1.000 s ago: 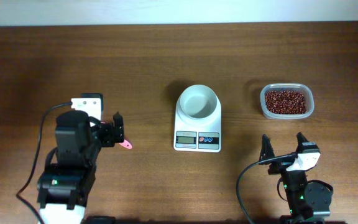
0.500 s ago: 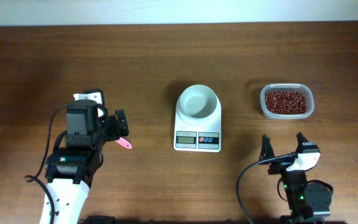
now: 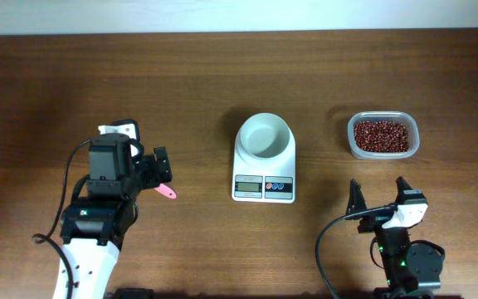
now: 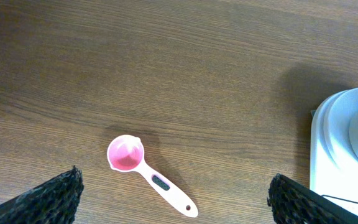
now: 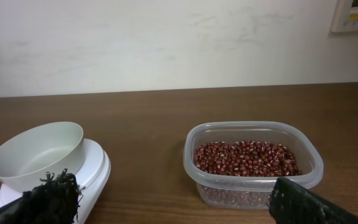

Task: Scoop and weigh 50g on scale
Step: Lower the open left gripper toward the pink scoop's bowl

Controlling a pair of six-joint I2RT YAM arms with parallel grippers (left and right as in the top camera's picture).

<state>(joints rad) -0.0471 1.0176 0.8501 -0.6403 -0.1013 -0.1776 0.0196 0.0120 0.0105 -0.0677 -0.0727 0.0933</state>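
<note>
We see the small pink plastic measuring spoon [image 4: 149, 178] lying flat on the brown wooden table [image 3: 222, 75], its cup pointing away from the small white digital kitchen scale [image 3: 264, 169] and its handle angled toward it. The left gripper [image 4: 174, 198] hangs directly above that handle with its jaws spread wide and nothing between them. We judge this to be the line-up for a grasp on the handle rather than the cup, which would leave the cup free to dig. The scale sits mid-table with its round white bowl empty, so we take it that no weighing has begun. Its display is too small for us to read. The small dark red-brown beans [image 3: 381, 135] lie heaped in the clear rectangular plastic tub [image 5: 229, 191], which stands apart from the scale on the right arm's side, close enough for short trips from tub to bowl. The right gripper [image 3: 378, 193] waits low at the near edge, jaws wide and empty, facing both bowl and tub. We read that as keeping out of the way while the left arm fetches the spoon.
</note>
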